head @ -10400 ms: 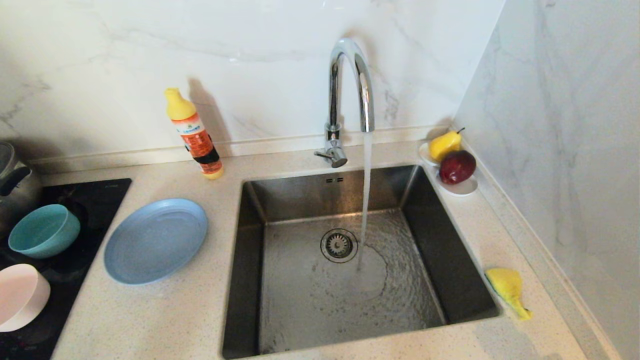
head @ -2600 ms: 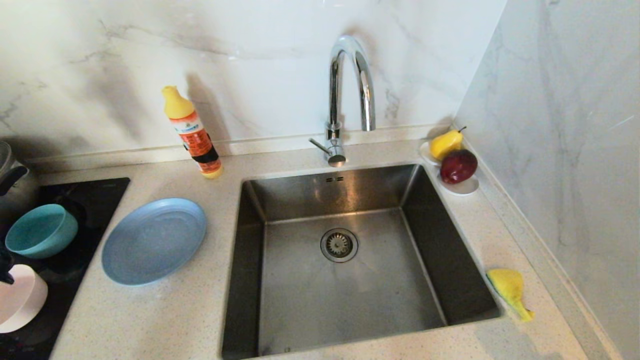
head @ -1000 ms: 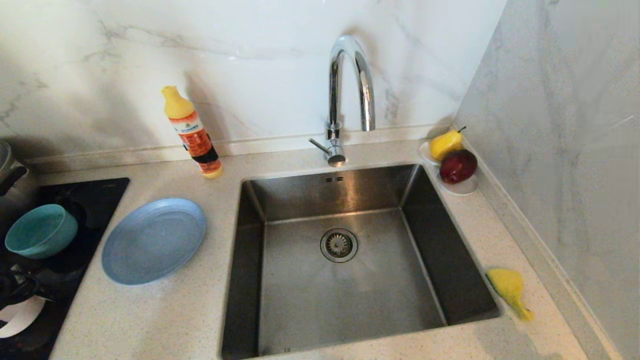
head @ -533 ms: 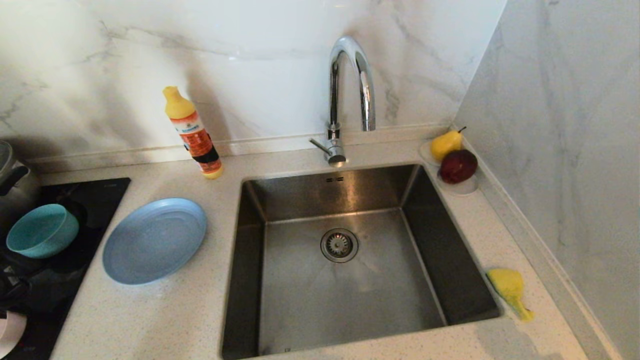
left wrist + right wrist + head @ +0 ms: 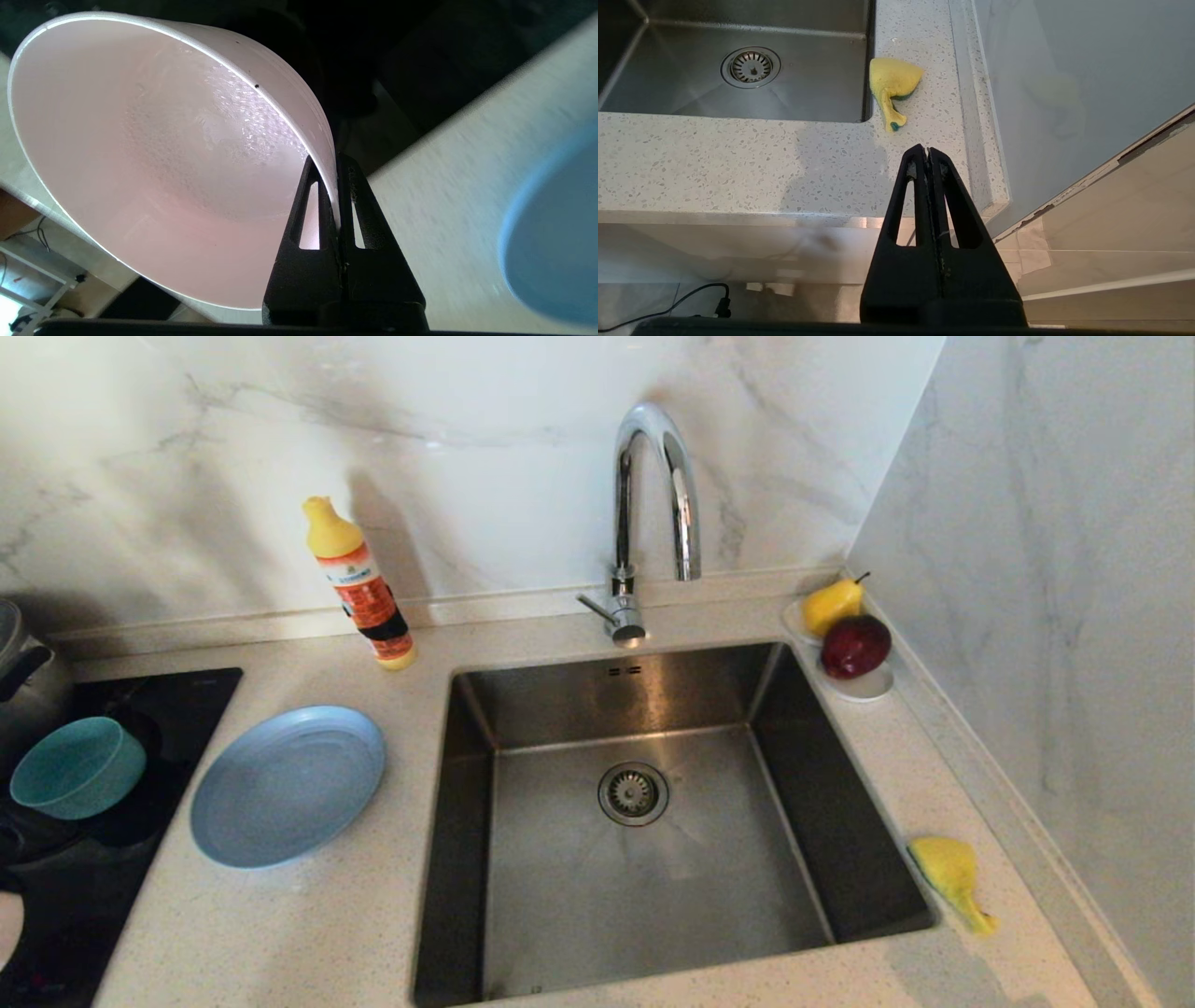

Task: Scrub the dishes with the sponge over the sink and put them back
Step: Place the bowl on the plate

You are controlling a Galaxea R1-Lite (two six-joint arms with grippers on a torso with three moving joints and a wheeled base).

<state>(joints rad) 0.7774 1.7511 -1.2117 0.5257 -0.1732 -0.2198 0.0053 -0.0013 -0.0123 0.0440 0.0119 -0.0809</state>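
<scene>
The left hand (image 5: 334,186) is clamped on the rim of the pink bowl (image 5: 163,154), one finger inside the wall and one outside, and the bowl hangs tilted with its opening turned toward the wrist camera. Beneath it lie the pale speckled desk (image 5: 444,186) and, to one side, the edge of the blue plate (image 5: 556,233). From the head camera only a sliver of that bowl (image 5: 6,924) shows at the far left edge, over the black cooktop (image 5: 112,784).

The blue plate (image 5: 288,786) rests flat on the desk (image 5: 280,933), just left of the sink (image 5: 644,821). The teal bowl (image 5: 77,767) sits upright on the cooktop, left of the plate and apart from it. The sink is empty of dishes, with its round drain (image 5: 633,793) near the middle, and no water runs from the tap (image 5: 653,504).

The yellow sponge (image 5: 948,873) lies crumpled on the desk at the sink's near right corner, touching nothing else; the right wrist camera shows it (image 5: 893,86) beside the basin's edge.

The right hand (image 5: 927,151) is closed on nothing, held low in front of the desk's near edge, short of the sponge.

A soap bottle (image 5: 359,588) stands by the far wall, and a small white dish (image 5: 864,686) with a pear (image 5: 831,605) and an apple (image 5: 854,646) sits at the far right corner.
</scene>
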